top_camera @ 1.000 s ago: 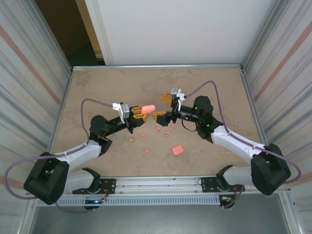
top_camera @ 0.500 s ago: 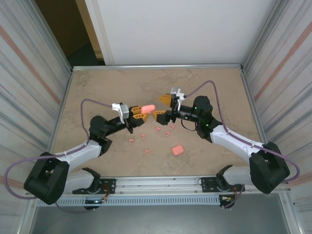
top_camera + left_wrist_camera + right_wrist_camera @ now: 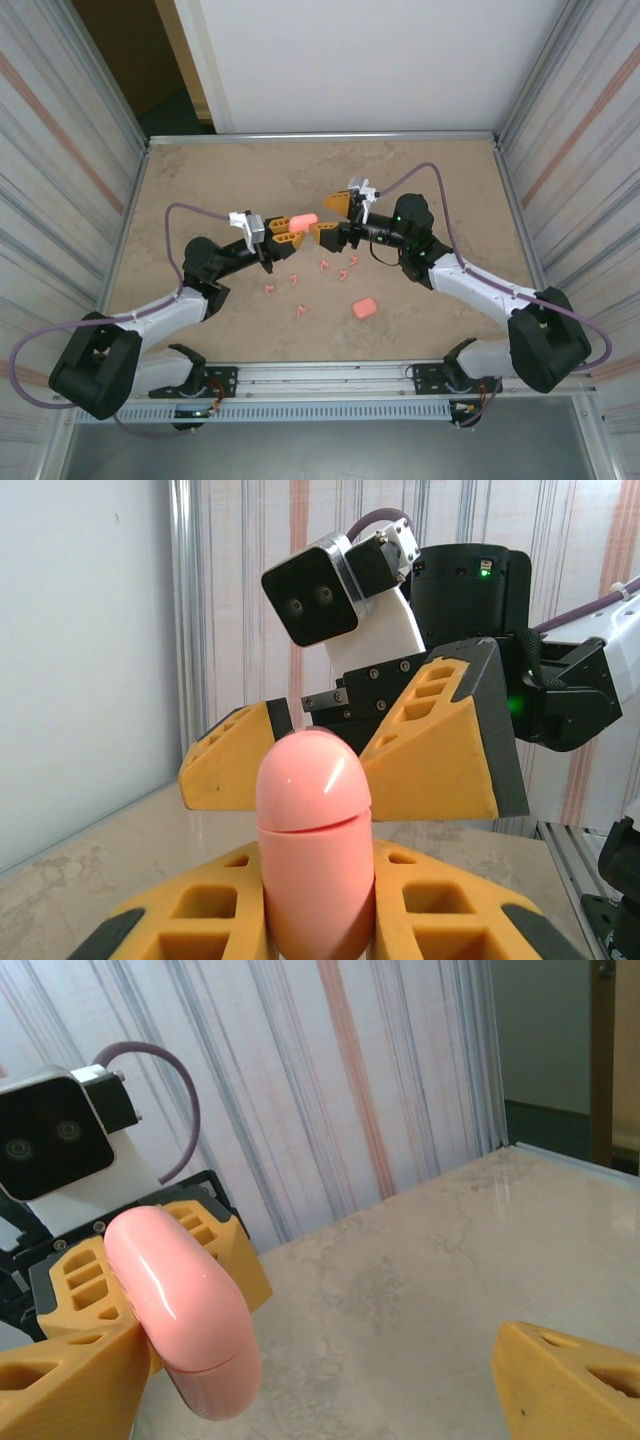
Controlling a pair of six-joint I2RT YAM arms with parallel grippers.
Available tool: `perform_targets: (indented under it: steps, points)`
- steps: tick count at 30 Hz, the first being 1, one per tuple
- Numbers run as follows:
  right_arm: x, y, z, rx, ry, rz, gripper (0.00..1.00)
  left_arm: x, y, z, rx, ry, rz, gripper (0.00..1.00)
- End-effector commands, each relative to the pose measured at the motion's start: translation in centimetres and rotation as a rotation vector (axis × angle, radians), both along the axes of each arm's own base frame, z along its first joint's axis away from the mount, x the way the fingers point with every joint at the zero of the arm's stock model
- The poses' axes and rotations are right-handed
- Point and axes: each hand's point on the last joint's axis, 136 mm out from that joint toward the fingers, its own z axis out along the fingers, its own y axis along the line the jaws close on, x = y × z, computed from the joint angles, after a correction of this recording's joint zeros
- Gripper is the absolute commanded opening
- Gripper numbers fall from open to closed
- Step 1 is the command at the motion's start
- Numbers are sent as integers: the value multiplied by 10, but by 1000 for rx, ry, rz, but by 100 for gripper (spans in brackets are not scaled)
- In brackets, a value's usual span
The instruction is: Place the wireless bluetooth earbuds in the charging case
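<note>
Beige marbled tabletop point(image 3: 220, 175), striped side panels point(image 3: 60, 150), white back wall point(image 3: 360, 60), dark doorway point(image 3: 130, 60)

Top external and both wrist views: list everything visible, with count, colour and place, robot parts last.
charging case: one, salmon pink, held off the table in the left gripper
second case: one, pink, lying on the table right of centre, toward the front
earbuds: about six, pink, scattered loose on the table below the two grippers
table: one, beige marbled
cables: two, purple, one looped along each arm
left gripper: one, orange fingers, shut on the charging case
right gripper: one, orange fingers, open, at the held case's free end
</note>
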Motion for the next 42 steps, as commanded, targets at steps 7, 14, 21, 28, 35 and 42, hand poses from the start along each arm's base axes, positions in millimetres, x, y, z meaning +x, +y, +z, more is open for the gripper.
perform_targets:
  steps: [7, 14, 21, 28, 35, 42]
  points:
    - [17, -5, 24, 29, -42, -47, 86, -16, -2, 7, 7, -74, -47, 0]
    - [9, -6, 31, 29, -64, -22, 87, -12, -1, 2, 21, -57, -29, 0]
    - [0, -18, 27, -13, -77, -58, 87, -6, 4, -2, 37, -50, 38, 0]
    - [-1, -32, 17, -77, -19, -117, 88, -1, 17, -2, 33, -40, 136, 0]
    - [7, -39, -16, -169, 93, -177, 87, -6, 32, 5, -2, -51, 194, 0]
    - [12, -43, -57, -298, 236, -209, 80, -15, 40, 14, -6, -75, 212, 0]
